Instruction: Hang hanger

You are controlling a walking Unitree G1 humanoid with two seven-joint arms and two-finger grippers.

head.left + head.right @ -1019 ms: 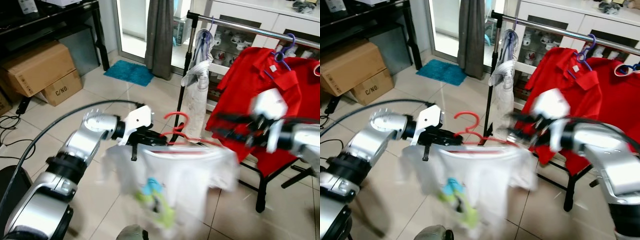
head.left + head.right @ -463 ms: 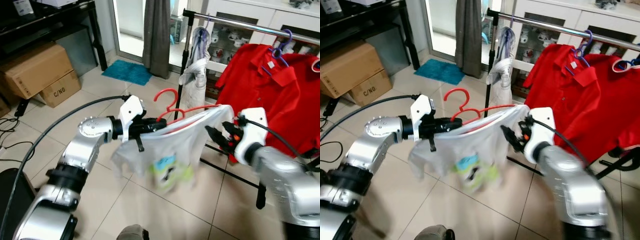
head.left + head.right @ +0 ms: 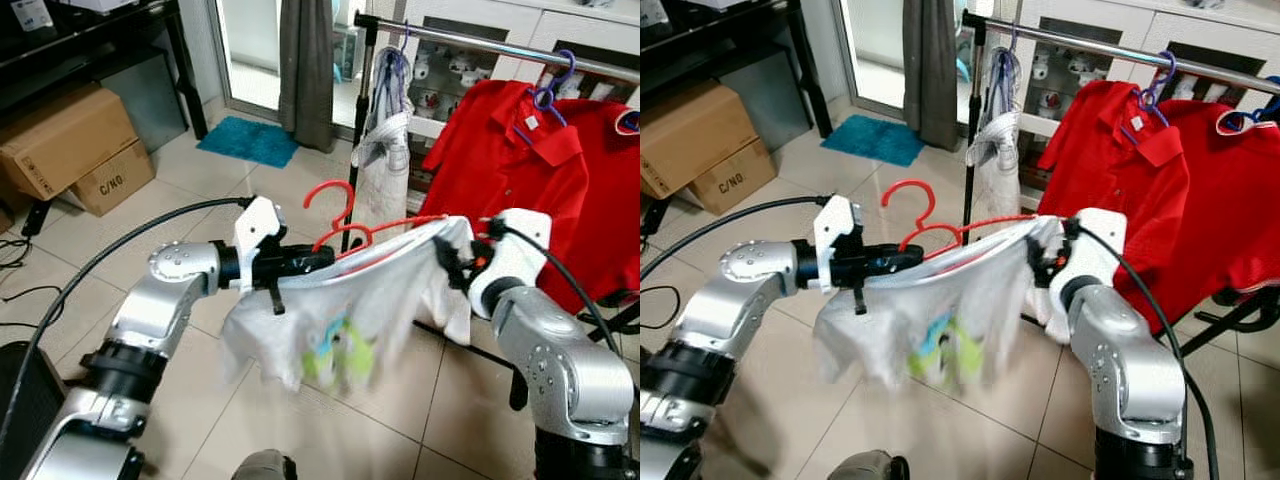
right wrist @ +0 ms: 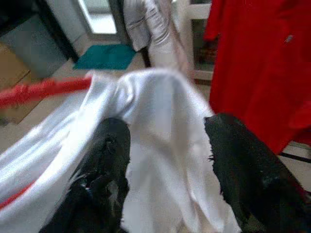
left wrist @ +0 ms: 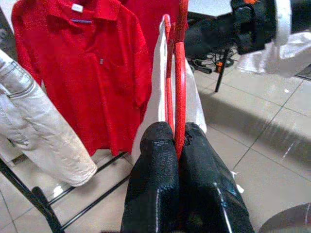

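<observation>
My left gripper (image 5: 177,141) is clenched on the thin, stiff red hanger (image 3: 345,222) in front of the clothes rail (image 3: 480,45), my right gripper (image 4: 167,141) spread around the limp, light white T-shirt (image 3: 340,320), so I'd grip rigid wire, not slippery cloth

Two black fingers of the left gripper (image 5: 177,141) pinch the thin red hanger (image 5: 181,73), which runs away from the camera with a white shirt (image 5: 158,109) draped over it. Behind hang a red polo (image 5: 92,68) and pale jeans (image 5: 43,141), above a tiled floor (image 5: 262,155).
</observation>
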